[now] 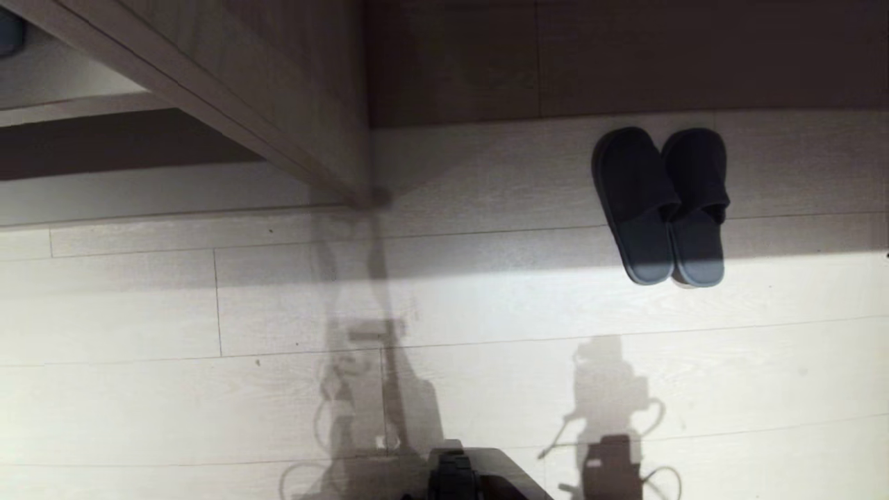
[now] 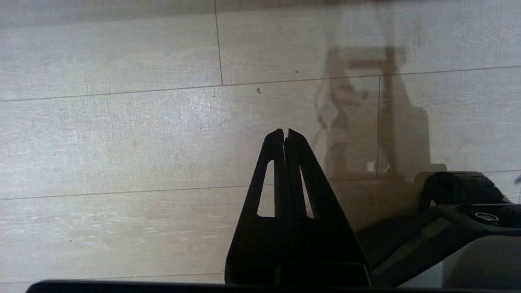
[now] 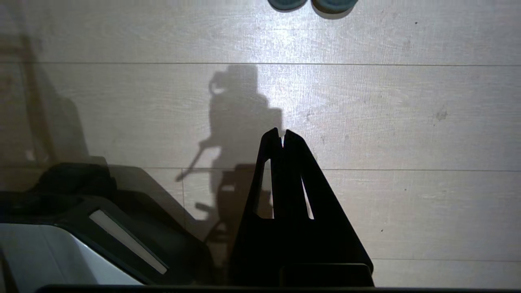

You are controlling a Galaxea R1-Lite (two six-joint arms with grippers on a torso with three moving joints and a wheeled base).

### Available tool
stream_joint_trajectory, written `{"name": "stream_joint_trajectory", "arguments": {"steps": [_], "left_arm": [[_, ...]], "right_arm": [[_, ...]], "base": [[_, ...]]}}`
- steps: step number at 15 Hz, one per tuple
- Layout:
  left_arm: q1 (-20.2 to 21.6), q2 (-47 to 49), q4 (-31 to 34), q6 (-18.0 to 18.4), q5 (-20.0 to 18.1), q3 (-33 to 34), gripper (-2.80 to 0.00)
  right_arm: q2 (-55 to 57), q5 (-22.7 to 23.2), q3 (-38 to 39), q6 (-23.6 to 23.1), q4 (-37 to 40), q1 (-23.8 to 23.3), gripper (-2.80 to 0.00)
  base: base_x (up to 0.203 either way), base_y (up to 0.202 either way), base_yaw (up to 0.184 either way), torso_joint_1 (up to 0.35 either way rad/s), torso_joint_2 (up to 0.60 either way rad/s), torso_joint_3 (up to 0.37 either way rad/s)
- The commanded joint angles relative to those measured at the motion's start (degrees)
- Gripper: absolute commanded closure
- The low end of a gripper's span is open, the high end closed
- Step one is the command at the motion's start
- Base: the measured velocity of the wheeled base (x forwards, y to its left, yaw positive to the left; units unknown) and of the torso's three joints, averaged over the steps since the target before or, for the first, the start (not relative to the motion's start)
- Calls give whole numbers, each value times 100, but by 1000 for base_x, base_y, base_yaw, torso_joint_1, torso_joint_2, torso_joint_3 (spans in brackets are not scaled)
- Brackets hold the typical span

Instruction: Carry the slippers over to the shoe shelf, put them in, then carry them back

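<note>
Pale wood-grain floor planks [image 1: 139,312] ran under the whole scene and served as the reference surface. Nearest the robot, the dark front of its base [image 1: 458,476] sat on these planks at the lower edge of the head view. Both arms hung low beside that base. The left gripper [image 2: 283,132] pointed at bare floor with its two black fingers pressed together, tips touching, nothing between them. The right gripper [image 3: 281,132] stood likewise over bare floor, its jaws closed and empty. Shadows of the arms and torso fell on the planks just beyond the base.

Farther out, to the robot's right, the slippers [image 1: 660,205] lay on the floor as a pair, side by side and touching, toes pointing away from the robot and heels toward it. Their heel ends lay in a lit band, the toes in shade. In the right wrist view only the heel ends showed, well apart from the gripper.

Beyond the slippers, the floor planks went on in deep shadow. To the far left, a taupe wood-grain panel [image 1: 278,90] rose from the floor.
</note>
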Motion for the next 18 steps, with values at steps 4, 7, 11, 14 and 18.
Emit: {"name": "stream_joint_trajectory", "arguments": {"steps": [4,7,11,14,18], "left_arm": [[0,-1,-4,-6,2,0,0],[0,5,-4,-6,2,0,0],[0,-1,-4,-6,2,0,0],[0,-1,-4,-6,2,0,0],[0,-1,-4,-6,2,0,0]], "right_arm": [[14,4,1,-3,-2,2,0],[20,4,1,-3,-6,2,0],[20,4,1,-3,-6,2,0],[20,4,1,-3,-6,2,0],[20,4,1,-3,-6,2,0]], "base": [[0,0,0,3,3,205],[0,0,0,2,1,200],[0,0,0,2,2,201],[0,0,0,1,3,203],[0,0,0,3,-2,205]]}}
